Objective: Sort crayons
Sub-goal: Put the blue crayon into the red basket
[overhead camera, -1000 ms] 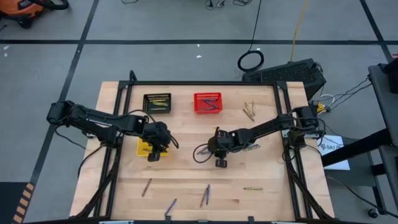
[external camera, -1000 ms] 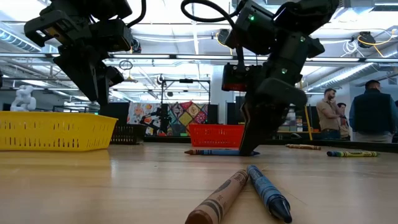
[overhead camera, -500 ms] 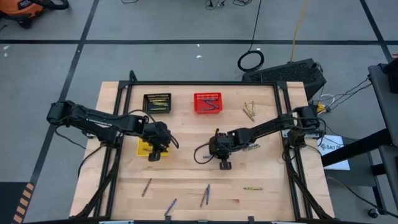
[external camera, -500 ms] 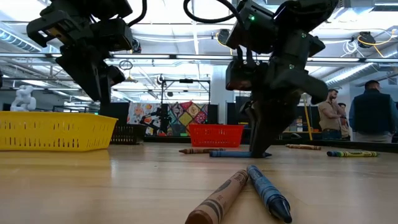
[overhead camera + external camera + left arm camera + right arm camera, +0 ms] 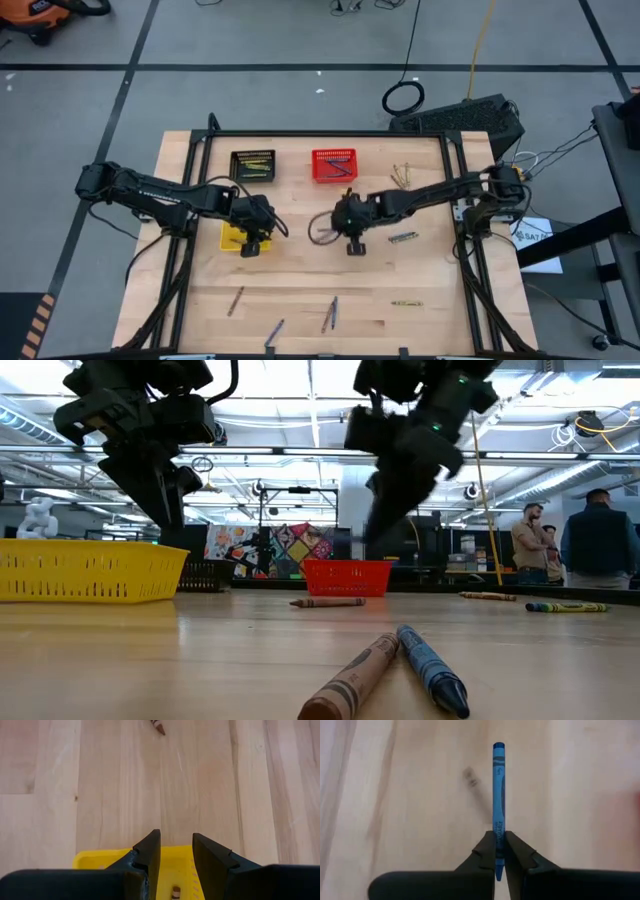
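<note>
A blue crayon (image 5: 499,795) sticks out to one side of the fingertips of my right gripper (image 5: 499,836), which is shut on it above the table's middle (image 5: 352,245). My left gripper (image 5: 175,851) hangs open over the yellow basket (image 5: 100,862), where a brown crayon (image 5: 175,892) lies. The black basket (image 5: 252,165) and the red basket (image 5: 333,165) stand at the far side. A brown crayon (image 5: 327,602) lies flat on the table under the raised right gripper. More crayons lie at the near edge (image 5: 329,314) and on the right (image 5: 402,178). My right gripper pinches the blue crayon near one end (image 5: 499,840) between its two fingers. The fingers slant down, and the crayon lies across them, most of its length out to one side. It is lifted clear of the table.
A brown crayon (image 5: 352,680) and a blue crayon (image 5: 432,670) lie side by side close to the near edge. Loose crayons (image 5: 403,237) (image 5: 406,303) (image 5: 235,300) are scattered over the wood. People stand in the room beyond the far right.
My right gripper stood with its fingertips on the table at a blue and a brown crayon. It took hold of the blue one, rose, and went a little toward the far edge. The blue crayon is lifted clear; the brown one stays on the table.
</note>
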